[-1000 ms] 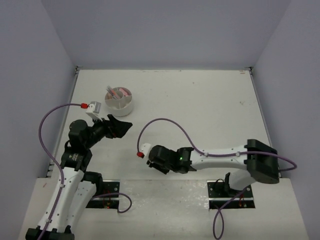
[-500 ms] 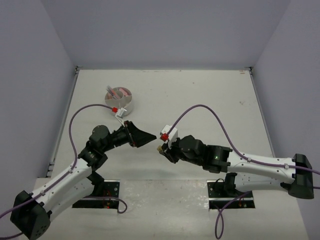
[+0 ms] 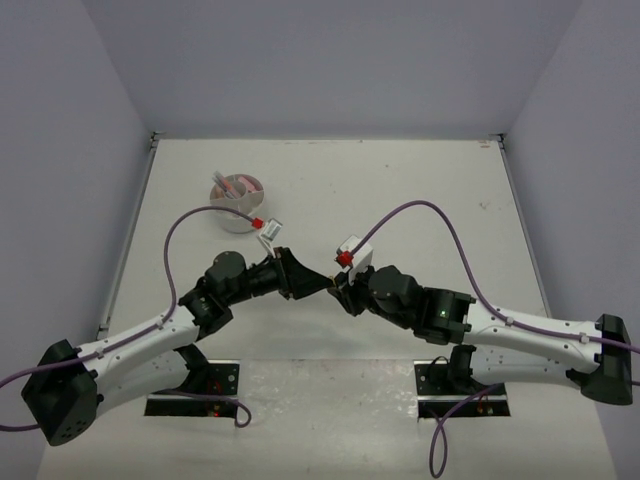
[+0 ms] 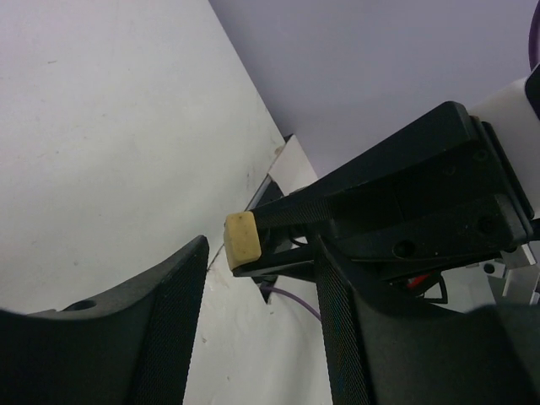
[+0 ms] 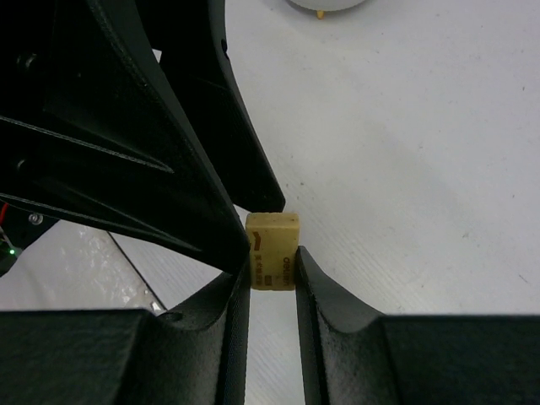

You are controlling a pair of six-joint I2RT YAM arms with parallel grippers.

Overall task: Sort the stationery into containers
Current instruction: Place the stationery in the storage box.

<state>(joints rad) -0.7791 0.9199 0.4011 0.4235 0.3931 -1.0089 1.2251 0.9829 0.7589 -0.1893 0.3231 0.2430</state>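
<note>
My right gripper [image 5: 272, 268] is shut on a small beige eraser [image 5: 272, 249] and holds it above the table. In the left wrist view the eraser [image 4: 241, 240] sticks out of the right gripper's black fingertips. My left gripper [image 4: 260, 253] is open, and the eraser sits between its spread jaws near their tips, touching neither. In the top view the two grippers meet tip to tip, the left [image 3: 318, 281] and the right [image 3: 346, 292], at the table's near middle. The round white tub [image 3: 238, 200] stands at the far left with pink items inside.
The left gripper's black fingers [image 5: 169, 152] fill the left of the right wrist view. The tub's edge [image 5: 325, 7] shows at its top. Purple cables [image 3: 420, 215] arch over both arms. Grey walls enclose the white table [image 3: 420, 180].
Both arms have swung toward the table's middle. The left gripper moved right, away from the tub, and the right gripper came up with the eraser until the tips met.
</note>
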